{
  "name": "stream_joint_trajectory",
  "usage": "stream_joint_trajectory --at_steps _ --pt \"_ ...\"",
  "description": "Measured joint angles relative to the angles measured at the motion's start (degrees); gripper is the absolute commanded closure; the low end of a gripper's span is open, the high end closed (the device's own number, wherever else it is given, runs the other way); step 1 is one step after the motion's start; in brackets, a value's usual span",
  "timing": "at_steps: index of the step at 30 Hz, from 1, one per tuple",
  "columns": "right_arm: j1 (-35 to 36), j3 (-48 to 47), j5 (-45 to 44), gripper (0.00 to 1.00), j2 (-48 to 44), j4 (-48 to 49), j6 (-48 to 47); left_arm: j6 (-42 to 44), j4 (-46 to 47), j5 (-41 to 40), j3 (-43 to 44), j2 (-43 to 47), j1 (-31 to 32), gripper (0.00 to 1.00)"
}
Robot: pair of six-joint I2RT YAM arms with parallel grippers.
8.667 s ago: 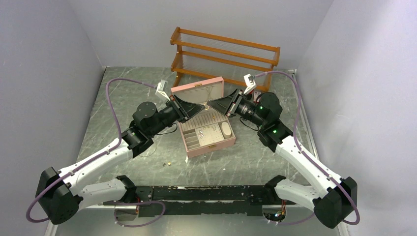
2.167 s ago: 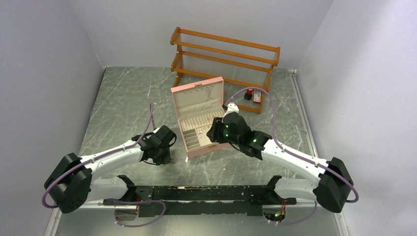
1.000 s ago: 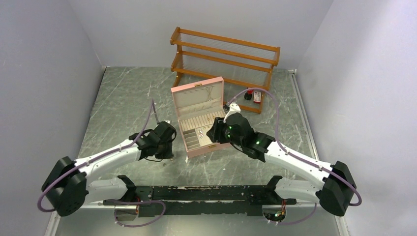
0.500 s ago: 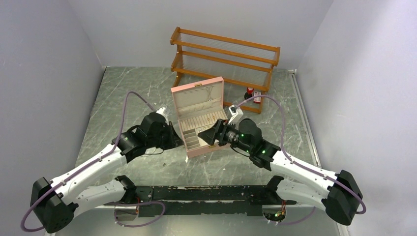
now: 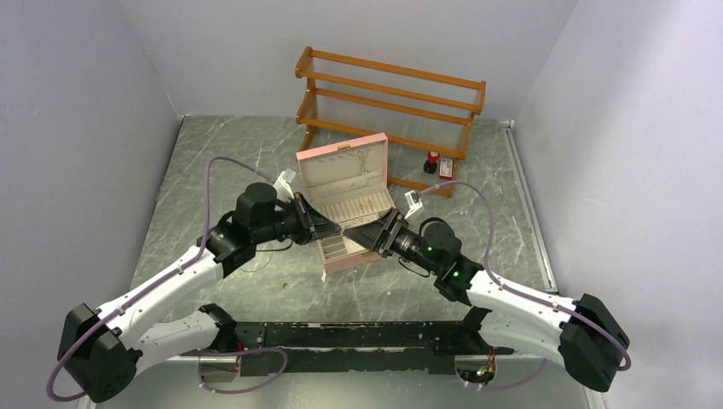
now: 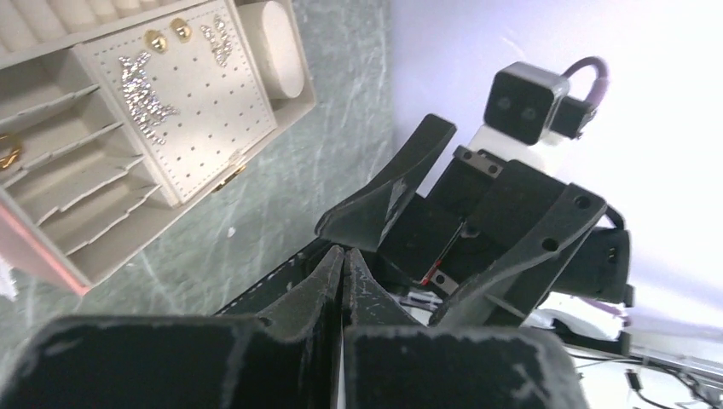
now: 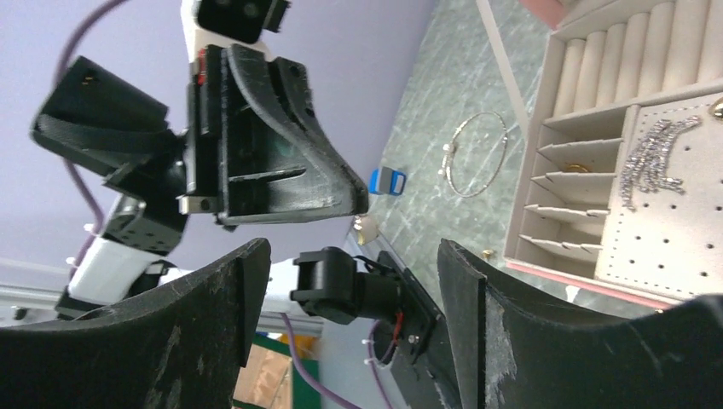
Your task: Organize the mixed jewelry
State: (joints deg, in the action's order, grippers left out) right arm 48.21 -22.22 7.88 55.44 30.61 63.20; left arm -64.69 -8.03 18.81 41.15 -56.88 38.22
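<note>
The grey marble counter (image 5: 213, 162) carries a wooden rack (image 5: 388, 94) against the back wall and an open pink box (image 5: 341, 166) in the middle. The left arm (image 5: 170, 281) stretches from the near left corner and the right arm (image 5: 511, 298) from the near right; both are raised off the counter with their wrists tipped toward each other, and they meet tip to tip above the box's tray. The left hand (image 6: 341, 256) is clenched, its fingers pressed flat together; whether anything tiny is pinched between them cannot be made out. The right hand (image 7: 349, 247) faces it with its fingers spread wide and nothing in them. A small bottle and a small box stand by the rack's right foot. From above, the hands hide most of the tray. On the counter left of the box lie a thin chain loop (image 7: 448, 153) and a small blue object (image 7: 388, 181). Sparkly earrings (image 6: 149, 85) and gold studs (image 6: 155, 39) sit on the tray's dotted pad, and a gold ring (image 6: 7, 152), cut off by the picture's edge, lies in a slot
</note>
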Motion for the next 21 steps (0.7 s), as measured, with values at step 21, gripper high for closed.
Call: stream_joint_trajectory --at_steps 21 --pt "0.0 1.4 -0.4 0.45 1.9 9.1 8.4 -18.3 21.9 13.4 -7.6 -3.2 -4.1 0.95"
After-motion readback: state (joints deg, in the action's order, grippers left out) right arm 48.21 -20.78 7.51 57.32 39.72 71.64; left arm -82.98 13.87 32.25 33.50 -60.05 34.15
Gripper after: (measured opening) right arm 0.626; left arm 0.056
